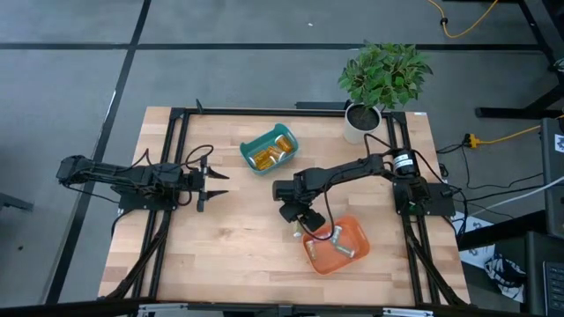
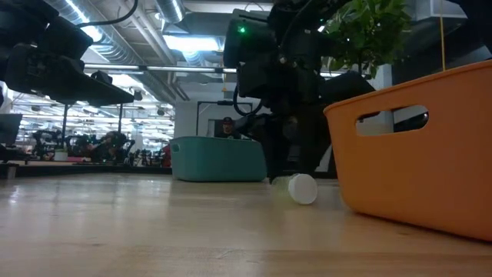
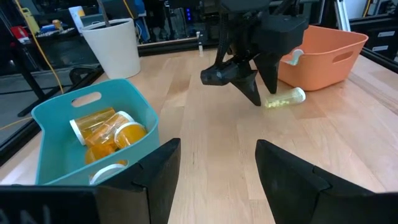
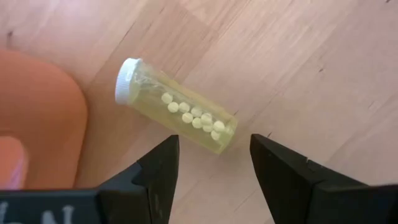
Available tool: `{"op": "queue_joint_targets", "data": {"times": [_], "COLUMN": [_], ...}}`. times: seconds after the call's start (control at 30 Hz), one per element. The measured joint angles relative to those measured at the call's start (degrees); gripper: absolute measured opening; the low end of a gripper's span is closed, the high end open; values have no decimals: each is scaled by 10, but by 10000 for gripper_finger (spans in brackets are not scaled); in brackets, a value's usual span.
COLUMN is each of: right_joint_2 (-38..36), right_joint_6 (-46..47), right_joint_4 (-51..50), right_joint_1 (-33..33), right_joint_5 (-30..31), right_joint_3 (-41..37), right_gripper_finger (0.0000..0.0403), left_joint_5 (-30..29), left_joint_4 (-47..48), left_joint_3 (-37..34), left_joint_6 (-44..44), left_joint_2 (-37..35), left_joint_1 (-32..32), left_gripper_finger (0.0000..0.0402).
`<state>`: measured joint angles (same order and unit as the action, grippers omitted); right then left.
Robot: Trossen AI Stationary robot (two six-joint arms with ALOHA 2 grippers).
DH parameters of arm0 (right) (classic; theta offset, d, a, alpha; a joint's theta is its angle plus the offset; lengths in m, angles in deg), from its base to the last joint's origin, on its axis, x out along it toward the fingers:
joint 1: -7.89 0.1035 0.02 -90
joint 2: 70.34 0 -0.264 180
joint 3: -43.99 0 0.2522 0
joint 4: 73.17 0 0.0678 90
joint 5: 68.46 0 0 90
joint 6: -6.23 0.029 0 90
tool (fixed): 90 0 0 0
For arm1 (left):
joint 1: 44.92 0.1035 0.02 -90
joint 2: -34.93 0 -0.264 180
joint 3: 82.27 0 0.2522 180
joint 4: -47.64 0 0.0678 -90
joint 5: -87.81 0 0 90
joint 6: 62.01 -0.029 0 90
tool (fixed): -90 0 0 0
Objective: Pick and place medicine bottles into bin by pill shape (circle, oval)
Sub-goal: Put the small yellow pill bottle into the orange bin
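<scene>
The right pincer (image 4: 211, 165) hangs just above the counter (image 1: 229, 238) with its two fingers spread apart, gripping nothing. Directly below the gap lies a yellow bottle (image 4: 177, 114) on its side — white cap toward the orange bin (image 4: 37, 118), small round pills visible through the wall. The fingers do not touch the bottle. In the high view the same pincer (image 1: 300, 218) sits near the counter's middle, with the bottle (image 1: 298, 233) resting just beside the orange bin's (image 1: 315, 257) far-left corner. The low view shows the bottle (image 2: 296, 187) lying flat on the wood, its cap facing the camera, close to the bin's wall (image 2: 415, 177) but outside it.

The orange bin holds a few pill bottles.

The left pincer (image 1: 214, 183) waits at the counter's left side, level with the teal bin (image 1: 249, 145), its fingers (image 3: 155, 171) released and wide apart with nothing between them. The teal bin (image 3: 56, 115) contains several amber bottles with white caps (image 3: 102, 127), lying on their sides.

A potted plant (image 1: 383, 75) in a white pot stands at the far right corner of the counter — well apart from both bins.
</scene>
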<state>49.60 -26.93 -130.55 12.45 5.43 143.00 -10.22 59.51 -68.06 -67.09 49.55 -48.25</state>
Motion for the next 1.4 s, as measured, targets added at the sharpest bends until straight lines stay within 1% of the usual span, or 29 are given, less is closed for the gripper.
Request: {"op": "queue_joint_targets", "data": {"times": [0.13,0.33,0.47,0.53,0.63,0.7,0.77,0.8,0.83,0.9,0.97,1.13,1.23,1.3,1.4], "right_joint_2": [0,0,0,0,-1,-2,-2,-2,-2,-2,-2,-2,-2,-2,-1], "right_joint_6": [17,76,114,148,241,341,463,509,537,550,552,563,619,650,698], "right_joint_4": [14,55,74,79,84,69,37,19,0,-40,-54,-18,-20,-38,-50], "right_joint_1": [0,0,0,0,1,1,1,1,3,7,14,35,46,50,51], "right_joint_5": [2,1,1,1,0,0,0,5,14,47,72,83,89,96,128], "right_joint_3": [0,0,18,32,69,96,123,136,146,158,159,138,129,121,100], "right_gripper_finger": [200,200,200,200,200,200,200,200,200,200,200,200,200,200,200], "left_joint_5": [0,0,0,0,0,0,0,0,0,0,0,0,0,0,0], "left_joint_4": [0,0,0,0,0,0,0,0,0,0,0,0,0,0,0], "left_joint_3": [0,0,0,0,0,0,0,0,0,0,0,0,0,0,0], "left_joint_6": [0,0,0,0,0,0,0,0,0,0,0,0,0,0,0], "left_joint_2": [0,0,0,0,0,0,0,0,0,0,0,0,0,0,0], "left_joint_1": [0,0,0,0,0,0,0,0,0,0,0,0,0,0,0], "left_gripper_finger": [202,202,202,202,202,202,202,202,202,202,202,202,202,202,202]}}
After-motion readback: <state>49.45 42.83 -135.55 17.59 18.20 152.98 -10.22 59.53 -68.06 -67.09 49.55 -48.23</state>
